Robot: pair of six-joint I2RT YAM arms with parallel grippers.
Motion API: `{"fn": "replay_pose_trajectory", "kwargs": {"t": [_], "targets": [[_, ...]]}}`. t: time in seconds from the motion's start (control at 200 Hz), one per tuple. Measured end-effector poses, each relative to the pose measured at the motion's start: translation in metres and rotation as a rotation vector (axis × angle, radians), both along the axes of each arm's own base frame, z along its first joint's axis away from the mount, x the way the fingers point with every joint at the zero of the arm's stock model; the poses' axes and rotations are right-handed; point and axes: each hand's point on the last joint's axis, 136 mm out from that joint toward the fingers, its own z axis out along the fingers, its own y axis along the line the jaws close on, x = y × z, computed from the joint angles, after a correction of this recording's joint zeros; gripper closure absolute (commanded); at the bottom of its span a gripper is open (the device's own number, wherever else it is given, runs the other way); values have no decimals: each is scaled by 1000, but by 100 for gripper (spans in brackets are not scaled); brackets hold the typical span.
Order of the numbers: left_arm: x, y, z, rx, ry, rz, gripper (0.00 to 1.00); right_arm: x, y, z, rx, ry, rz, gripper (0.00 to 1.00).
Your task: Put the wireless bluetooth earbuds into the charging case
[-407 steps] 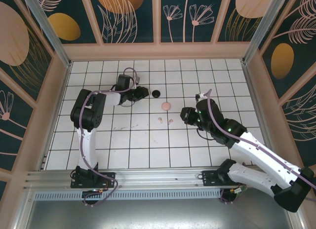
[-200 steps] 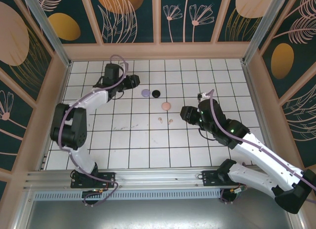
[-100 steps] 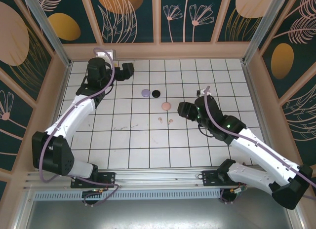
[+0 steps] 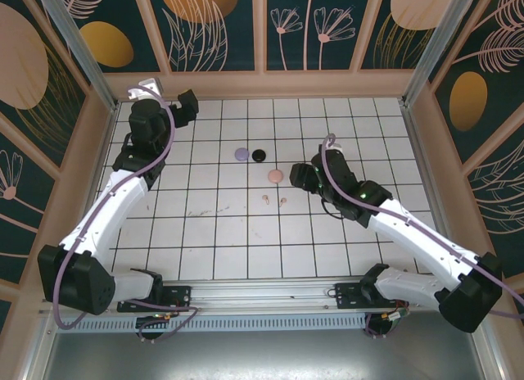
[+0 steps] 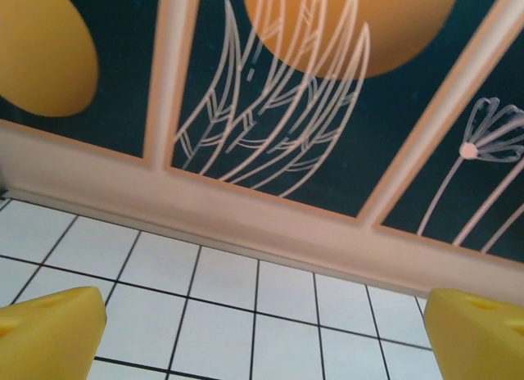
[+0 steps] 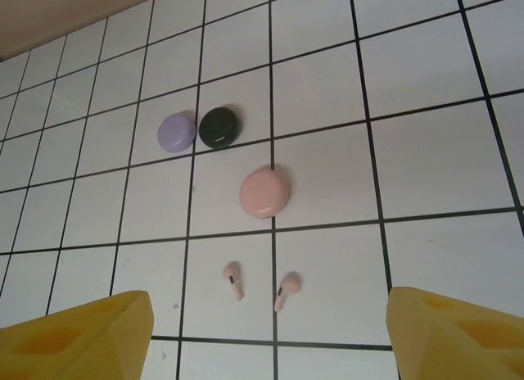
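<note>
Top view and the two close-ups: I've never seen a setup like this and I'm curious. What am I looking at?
Two robot arms are bolted at the near edge of a tiled table. The wide picture comes from a camera above and behind them; the other two come from cameras on each wrist, whose yellow fingers show at the bottom corners. On the tiles lie a lilac case, a black case and a pink case, all round, with two pale pink earbuds loose near the pink one. The left gripper and right gripper are open and hold nothing.
</note>
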Motion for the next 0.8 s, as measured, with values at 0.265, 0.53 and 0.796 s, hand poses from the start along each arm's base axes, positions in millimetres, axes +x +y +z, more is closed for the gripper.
{"fn": "replay_pose_trajectory", "kwargs": {"t": [0.265,0.53,0.796], "targets": [[-18,16,4,-8,-41,68,1,14,11,5,-6,0,4,24],[-20,12,1,55,-59,28,1,24,23,-2,-6,26,13,24],[-29,12,-4,49,-108,17,1,32,34,-22,-11,73,10,24]]}}
